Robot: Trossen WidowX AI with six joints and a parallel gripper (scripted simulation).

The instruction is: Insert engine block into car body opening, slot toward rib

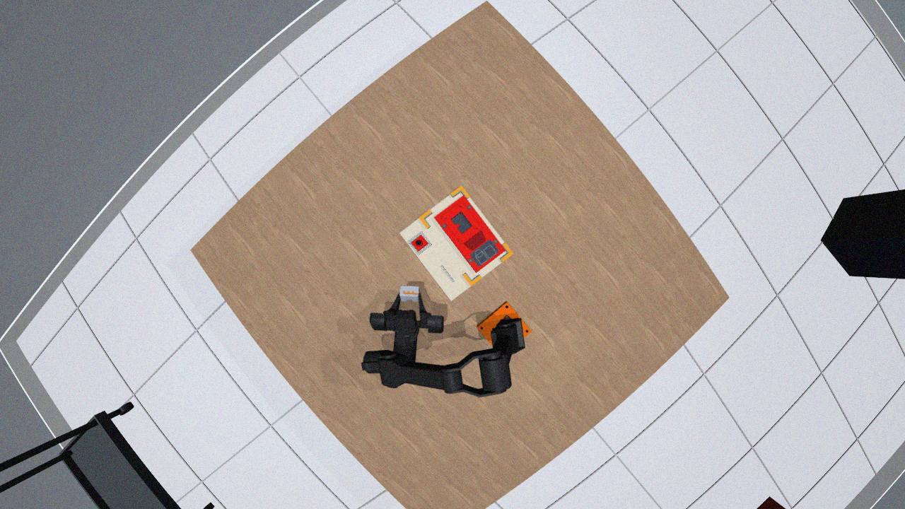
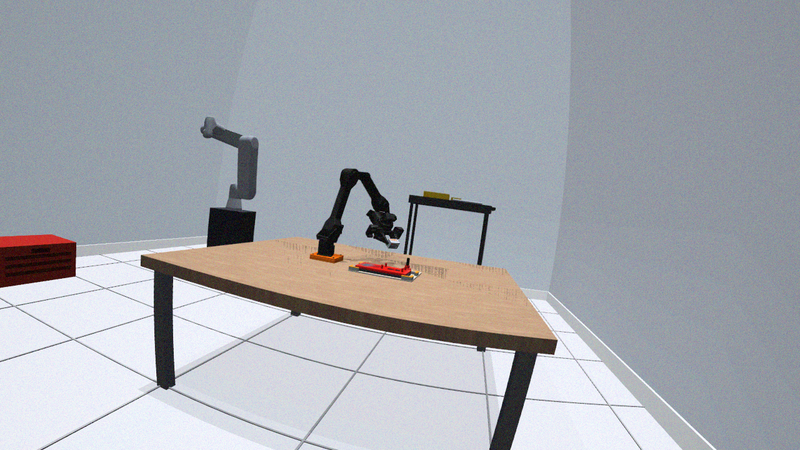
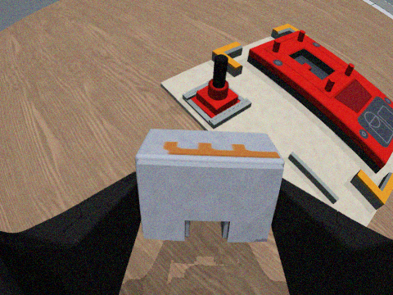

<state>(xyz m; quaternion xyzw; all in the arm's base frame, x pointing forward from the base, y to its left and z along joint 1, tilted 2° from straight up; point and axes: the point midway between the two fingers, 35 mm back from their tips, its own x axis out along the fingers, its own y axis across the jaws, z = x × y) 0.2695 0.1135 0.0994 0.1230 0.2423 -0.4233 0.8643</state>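
My gripper (image 1: 409, 296) (image 2: 392, 240) (image 3: 208, 185) is shut on the light grey engine block (image 1: 409, 289) (image 2: 394, 244) (image 3: 209, 201), with a finger on each side. The block is in the air, off the near edge of the cream board. Its top has an orange comb-shaped mark, and a square slot cuts its lower edge in the wrist view. The red car body (image 1: 470, 226) (image 2: 380, 268) (image 3: 311, 96) lies on the board. Its opening (image 1: 460, 221) (image 3: 321, 70) is empty, and a small red rib (image 3: 306, 66) juts into it. The block is tilted in the wide side view.
The cream board (image 1: 432, 262) (image 3: 262, 119) has orange corner brackets (image 1: 425, 218) (image 3: 229, 45) around the car. A red base with an upright black post (image 1: 418, 242) (image 2: 407, 262) (image 3: 220, 71) stands at one corner. A thin grey bar (image 3: 312, 177) lies on the board. Short red pegs (image 3: 329, 85) rise around the opening.
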